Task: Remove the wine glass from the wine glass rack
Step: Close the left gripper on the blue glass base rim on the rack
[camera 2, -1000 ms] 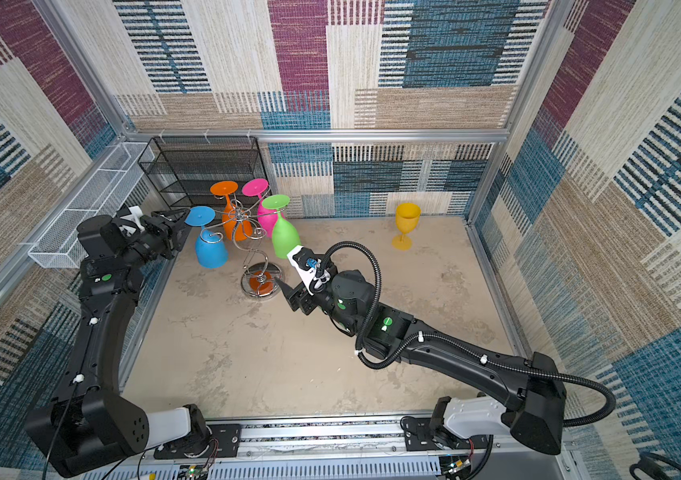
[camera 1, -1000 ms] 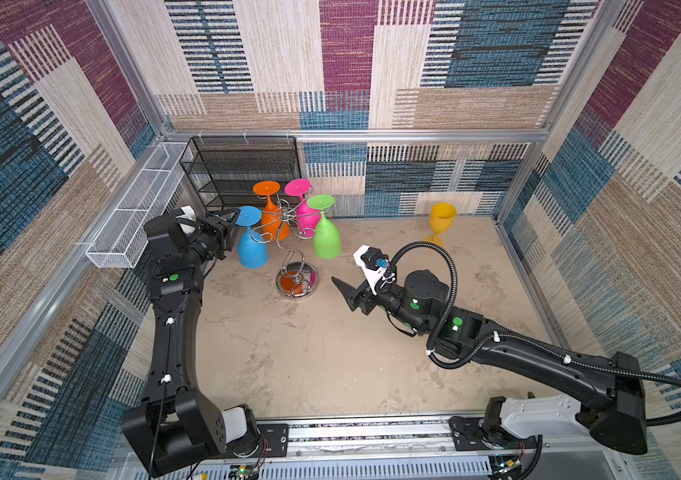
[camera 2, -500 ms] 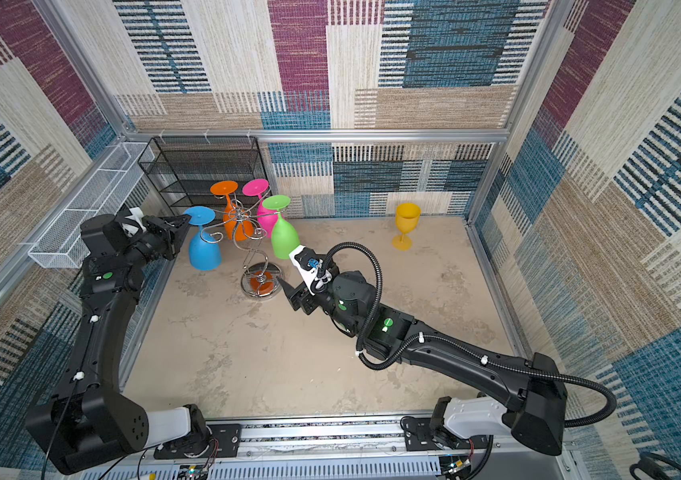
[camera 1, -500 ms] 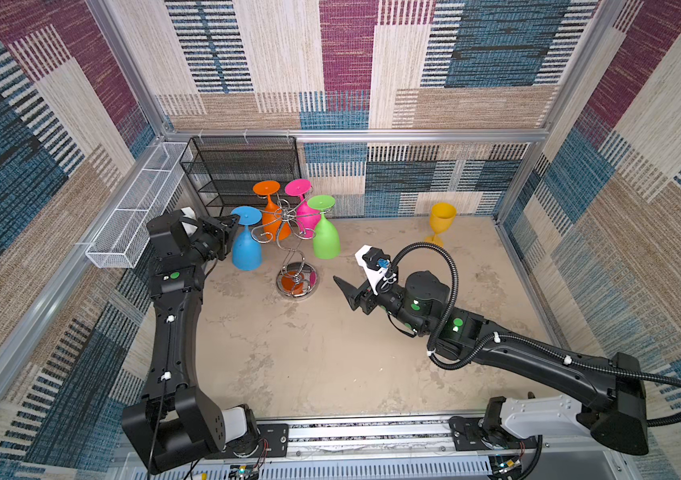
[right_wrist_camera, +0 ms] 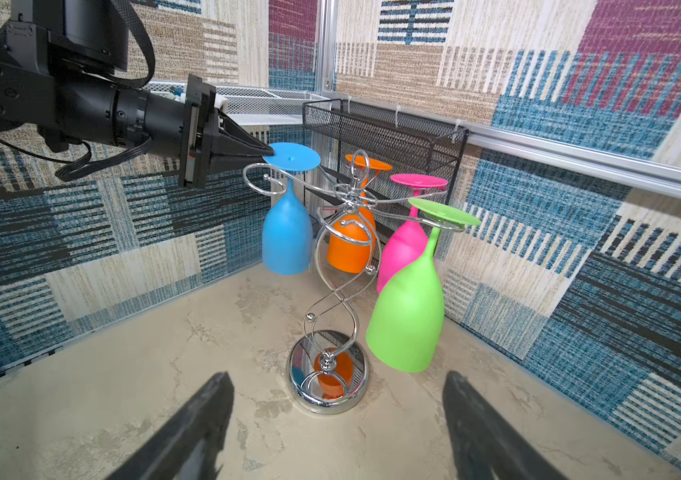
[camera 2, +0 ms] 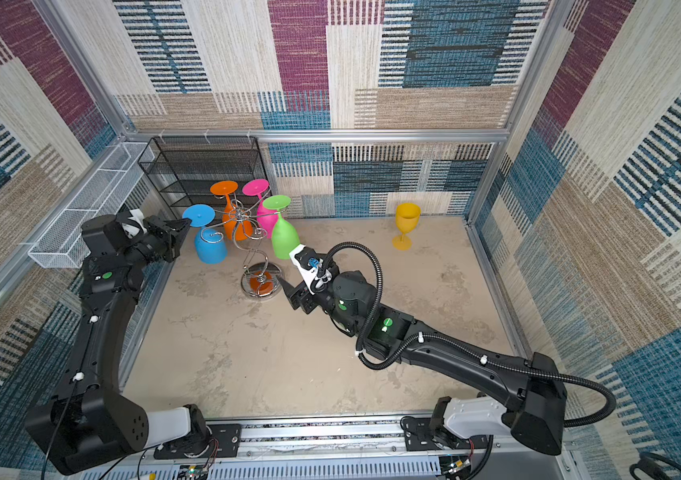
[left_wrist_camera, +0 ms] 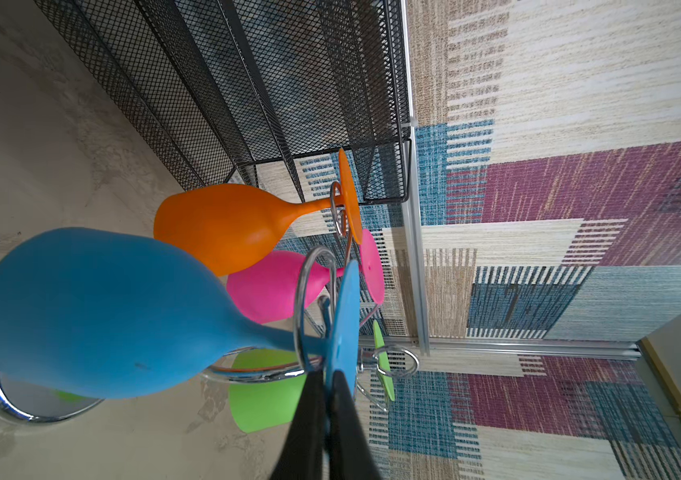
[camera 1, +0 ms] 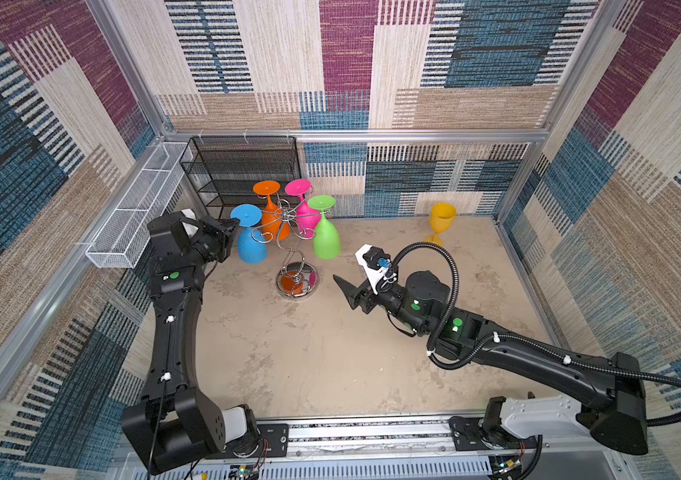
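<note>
Firstly, left of centre: black left gripper [camera 1: 233, 225] pinched shut on the foot of the upside-down blue plastic wine glass [camera 1: 251, 248], hung on the chrome wire wine glass rack [camera 1: 287, 215] just right. Lower right: black right gripper [camera 1: 345, 293] gaping, empty.

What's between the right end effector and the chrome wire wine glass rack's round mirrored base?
Nothing: only bare beige tabletop lies between the open right end effector and the chrome wire rack's round mirrored base. The right wrist view shows it best.
</note>
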Robot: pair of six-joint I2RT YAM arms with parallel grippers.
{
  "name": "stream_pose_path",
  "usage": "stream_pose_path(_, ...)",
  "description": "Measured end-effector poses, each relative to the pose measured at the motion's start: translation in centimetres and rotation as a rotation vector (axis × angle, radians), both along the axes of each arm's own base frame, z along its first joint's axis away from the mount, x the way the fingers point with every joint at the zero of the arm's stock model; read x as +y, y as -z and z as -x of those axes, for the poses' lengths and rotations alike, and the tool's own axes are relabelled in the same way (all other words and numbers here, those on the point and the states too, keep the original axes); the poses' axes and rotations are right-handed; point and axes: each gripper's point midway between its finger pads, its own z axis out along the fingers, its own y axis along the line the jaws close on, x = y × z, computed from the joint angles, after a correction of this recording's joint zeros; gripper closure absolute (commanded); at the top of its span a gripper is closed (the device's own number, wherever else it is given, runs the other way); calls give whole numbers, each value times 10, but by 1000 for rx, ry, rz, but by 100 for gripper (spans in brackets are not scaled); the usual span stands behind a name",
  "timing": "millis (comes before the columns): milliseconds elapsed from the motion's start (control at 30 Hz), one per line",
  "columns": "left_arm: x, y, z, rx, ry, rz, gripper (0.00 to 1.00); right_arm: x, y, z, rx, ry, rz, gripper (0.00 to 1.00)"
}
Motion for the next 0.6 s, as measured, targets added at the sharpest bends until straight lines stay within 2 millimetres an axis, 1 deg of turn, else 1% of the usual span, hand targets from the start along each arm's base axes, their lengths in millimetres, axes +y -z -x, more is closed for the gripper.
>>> stream_pose_path(233,-1,-11,4,-24,0,-18,100,2,5,-2,6,3,11,19)
stream_pose_path(500,-2,-12,10,-22,-3,-35,100,2,6,-3,7,7,12,19)
stream_pose_path(600,2,-11,9,-18,-21,-46,100,2,6,-3,7,11,12,19)
